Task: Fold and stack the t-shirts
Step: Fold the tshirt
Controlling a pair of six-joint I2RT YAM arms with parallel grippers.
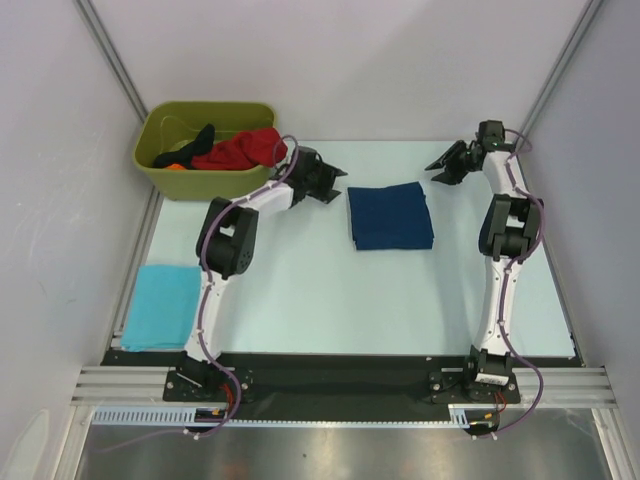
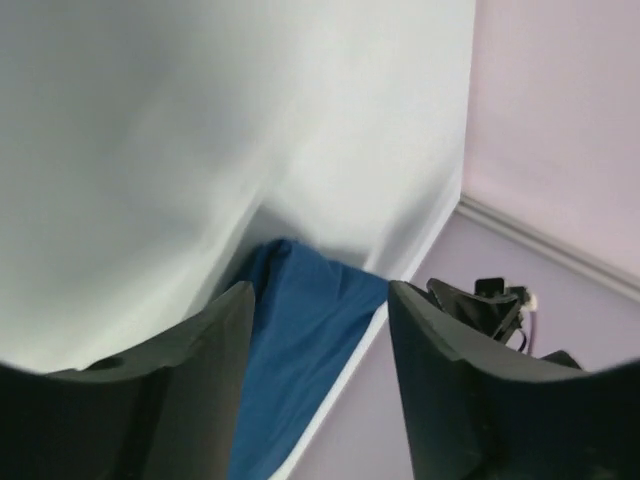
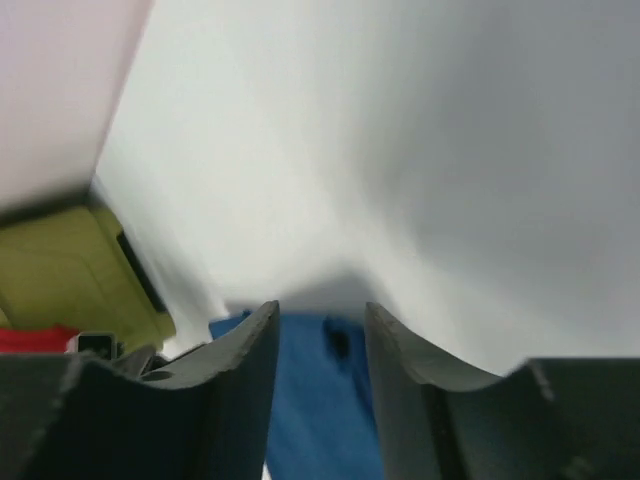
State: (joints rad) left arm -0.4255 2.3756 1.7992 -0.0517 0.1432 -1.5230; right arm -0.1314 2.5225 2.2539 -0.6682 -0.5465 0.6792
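- The navy tee (image 1: pixel 390 217) is pictured folded flat on the desk (image 1: pixel 300 290), towards 12 o'clock from its middle, between the two grippers and touched by neither.
- The left gripper (image 1: pixel 330 185) is held open and empty just beside the tee's 10 o'clock corner. From it the tee lies at about 4 o'clock.
- The right gripper (image 1: pixel 440 170) is likewise parted with nothing in it, near the tee's 1 o'clock corner. From it the tee lies at about 8 o'clock.
- In both wrist views blue cloth is shown beyond the spread fingers, with none caught between them.
- The folded tee is nearly square, and its slightly longer side runs from 9 to 3 o'clock, so a short edge is turned to each arm.
- The turquoise tee (image 1: pixel 160 305) is laid folded at the desk's 8 o'clock, well apart from the navy one and beside the left arm's base.
- The red tee (image 1: pixel 240 150) and black tee (image 1: pixel 195 140) are heaped unfolded in the bin (image 1: pixel 200 182) at 11 o'clock, just behind the left gripper.
- The navy fold is judged done and the stacking not yet made. Both the turquoise tee and the bin lie on the left arm's side, so that arm is judged the nearer for either move.
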